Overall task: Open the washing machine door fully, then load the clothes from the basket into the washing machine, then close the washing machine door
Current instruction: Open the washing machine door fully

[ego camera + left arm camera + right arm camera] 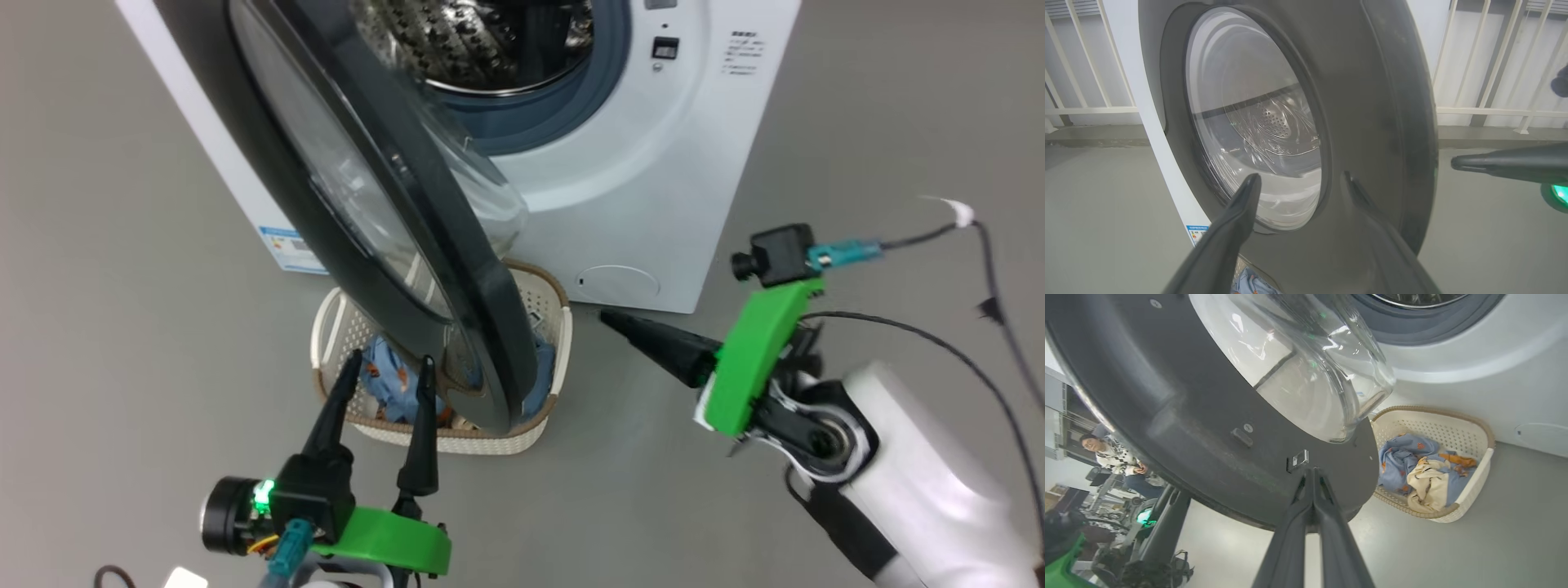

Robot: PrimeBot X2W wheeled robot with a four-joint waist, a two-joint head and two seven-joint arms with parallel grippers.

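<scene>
The swung-out washing machine door (392, 212) hides much of the basket (557, 304) and most of the clothes (384, 382) in it.

Soft even light, faint shadows; glare on the washing machine door (1298, 375) (wrist views bulge at edges).

The left hand (1300, 176), fingers spread wide, faces the washing machine door (1372, 102) close up.
</scene>
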